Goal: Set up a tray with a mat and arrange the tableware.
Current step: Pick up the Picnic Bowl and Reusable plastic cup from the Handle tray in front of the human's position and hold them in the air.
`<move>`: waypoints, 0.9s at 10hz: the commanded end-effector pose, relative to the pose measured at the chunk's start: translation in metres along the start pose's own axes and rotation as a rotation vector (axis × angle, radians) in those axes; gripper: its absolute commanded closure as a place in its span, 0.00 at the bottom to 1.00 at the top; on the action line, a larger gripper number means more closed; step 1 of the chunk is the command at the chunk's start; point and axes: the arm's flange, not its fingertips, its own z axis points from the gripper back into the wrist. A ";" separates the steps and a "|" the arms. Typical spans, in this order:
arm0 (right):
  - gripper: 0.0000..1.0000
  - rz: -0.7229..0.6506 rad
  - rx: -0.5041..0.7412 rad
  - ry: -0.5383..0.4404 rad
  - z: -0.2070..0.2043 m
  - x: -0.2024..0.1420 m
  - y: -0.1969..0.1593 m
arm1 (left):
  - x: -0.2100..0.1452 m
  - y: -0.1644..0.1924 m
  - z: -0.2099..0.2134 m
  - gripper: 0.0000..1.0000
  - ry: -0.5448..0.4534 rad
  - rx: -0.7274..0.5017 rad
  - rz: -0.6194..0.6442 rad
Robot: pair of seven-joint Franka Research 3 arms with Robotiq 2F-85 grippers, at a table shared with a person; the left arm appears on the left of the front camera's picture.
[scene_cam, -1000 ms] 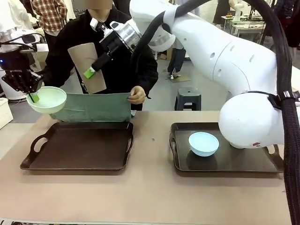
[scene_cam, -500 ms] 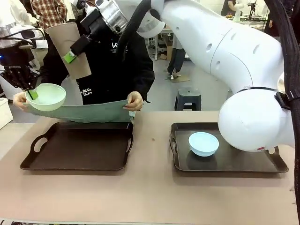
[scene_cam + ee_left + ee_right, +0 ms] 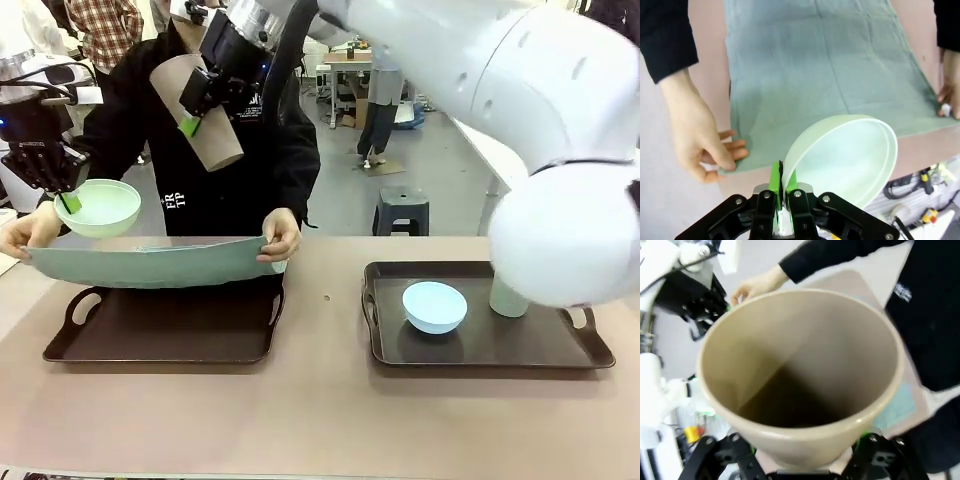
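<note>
Left gripper (image 3: 68,203) pinches a smooth pale green bowl (image 3: 102,209) by its rim; right gripper (image 3: 201,112) clamps a tapered brown cup (image 3: 222,140).

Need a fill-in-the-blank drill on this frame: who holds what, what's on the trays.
1. The left gripper pinches the pale green bowl by its ____.
2. The right gripper holds the ____ cup in the air.
3. A person's hands hold the green ____ above the left tray.
4. The light blue bowl and the pale green cup sit on the ____ tray.
Missing words: rim; brown; mat; right.
</note>
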 end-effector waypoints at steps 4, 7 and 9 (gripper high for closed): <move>0.17 -0.071 -0.048 0.032 0.016 -0.323 0.162 | 0.000 0.001 -0.001 0.96 -0.007 -0.002 0.000; 0.17 0.571 -0.160 -0.356 0.010 -0.283 0.125 | 0.000 0.001 -0.001 0.96 -0.007 -0.002 0.000; 0.17 0.718 -0.129 -0.449 0.003 -0.263 0.091 | 0.000 0.001 -0.001 0.96 -0.007 -0.002 0.000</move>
